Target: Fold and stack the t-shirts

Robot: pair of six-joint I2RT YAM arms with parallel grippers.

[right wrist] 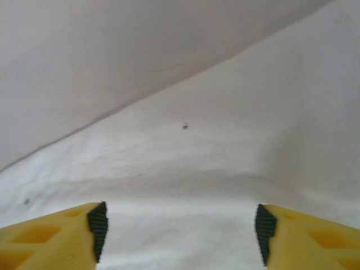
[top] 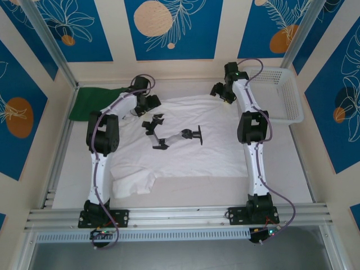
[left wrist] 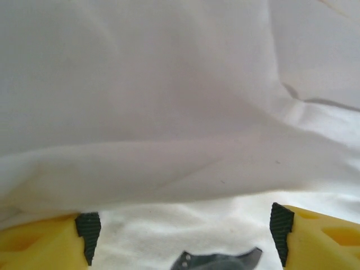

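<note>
The white t-shirt (top: 191,140) lies spread flat across the middle of the table, black printed marks (top: 174,135) on its chest. The dark green t-shirt (top: 95,101) lies folded at the back left. My left gripper (top: 151,103) hovers over the white shirt's back left edge. Its yellow jaws stand wide apart in the left wrist view (left wrist: 184,230), with white cloth (left wrist: 169,112) below and a black mark (left wrist: 216,260) near the bottom. My right gripper (top: 221,93) is at the shirt's back right edge, jaws wide apart (right wrist: 180,230) over plain white cloth (right wrist: 225,140). Neither pinches any fabric.
A white plastic mesh basket (top: 295,107) stands at the back right, beside the right arm. One sleeve of the white shirt (top: 132,183) is crumpled at the front left. Metal rails (top: 180,214) run along the table's near edge.
</note>
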